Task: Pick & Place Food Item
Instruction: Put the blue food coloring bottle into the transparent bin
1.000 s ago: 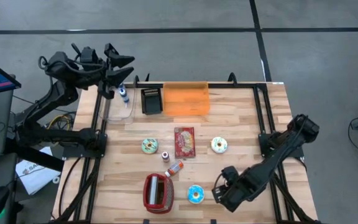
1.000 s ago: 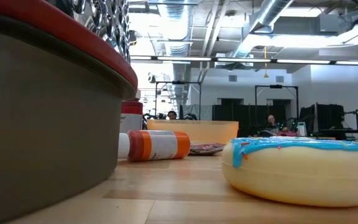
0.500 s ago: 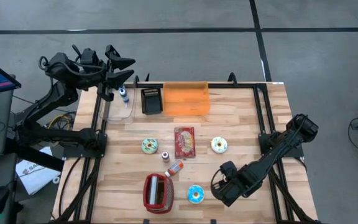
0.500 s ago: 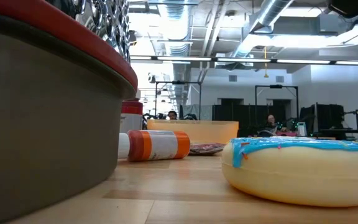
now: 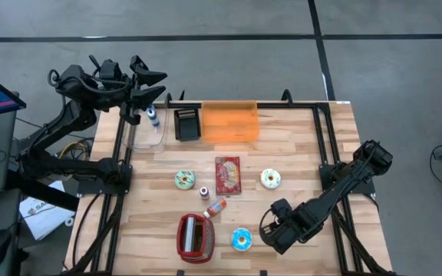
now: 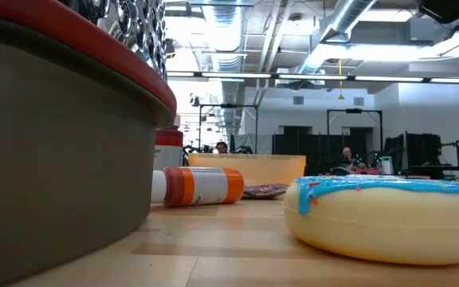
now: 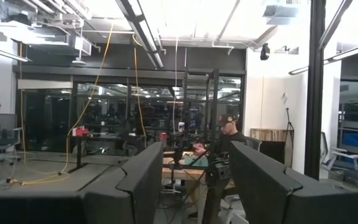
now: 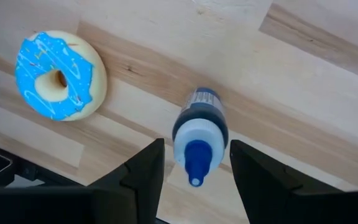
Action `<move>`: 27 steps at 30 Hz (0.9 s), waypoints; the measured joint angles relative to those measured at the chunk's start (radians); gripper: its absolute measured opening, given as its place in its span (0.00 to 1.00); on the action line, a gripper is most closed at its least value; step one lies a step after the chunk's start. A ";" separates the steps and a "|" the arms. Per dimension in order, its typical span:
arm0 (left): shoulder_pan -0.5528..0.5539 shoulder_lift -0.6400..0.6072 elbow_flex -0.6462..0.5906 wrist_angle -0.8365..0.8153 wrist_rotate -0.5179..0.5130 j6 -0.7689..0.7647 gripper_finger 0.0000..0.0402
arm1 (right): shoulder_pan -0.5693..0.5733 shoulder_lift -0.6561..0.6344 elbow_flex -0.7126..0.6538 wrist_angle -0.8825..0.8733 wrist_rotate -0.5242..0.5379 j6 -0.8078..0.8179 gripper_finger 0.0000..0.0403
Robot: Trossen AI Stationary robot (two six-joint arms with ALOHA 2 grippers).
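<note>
My right gripper [image 8: 194,186] points straight down near the table's front right, just right of a blue-iced donut [image 8: 59,76] [image 5: 242,239]. It is open. Below it stands a small blue bottle [image 8: 199,127] with a white cap and blue nozzle, upright on its base on the wood. One finger is on each side of the cap, and a strip of table shows beside the bottle. A green donut [image 5: 184,179], a white-iced donut [image 5: 271,179] and a red snack packet [image 5: 227,175] lie mid-table. My left gripper [image 5: 150,83] is raised beyond the far left corner, open and with nothing between its fingers.
A red-rimmed basket [image 5: 196,235] stands at the front. An orange bottle [image 5: 216,207] lies next to it, with a small jar [image 5: 204,190] nearby. At the far edge are an orange bin [image 5: 229,123], a black holder [image 5: 186,124] and a clear tray [image 5: 146,138] with a blue bottle [image 5: 153,116].
My right gripper has edged a little toward the table's far edge. Its dark housing now shows in the top right corner of the low view. Nothing on the table has moved.
</note>
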 joint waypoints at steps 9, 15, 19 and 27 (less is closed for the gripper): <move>0.000 -0.018 0.001 0.001 0.000 -0.003 0.45 | 0.002 0.000 -0.019 0.019 -0.005 0.003 0.43; 0.000 -0.036 0.001 -0.003 0.000 -0.003 0.45 | 0.002 0.000 -0.019 0.016 -0.006 0.003 0.38; 0.000 -0.053 0.001 -0.003 0.000 -0.003 0.45 | 0.002 0.000 -0.018 0.012 -0.006 0.003 0.27; 0.000 -0.101 0.001 -0.062 -0.004 0.025 0.45 | -0.009 -0.001 -0.017 -0.022 -0.010 -0.026 0.22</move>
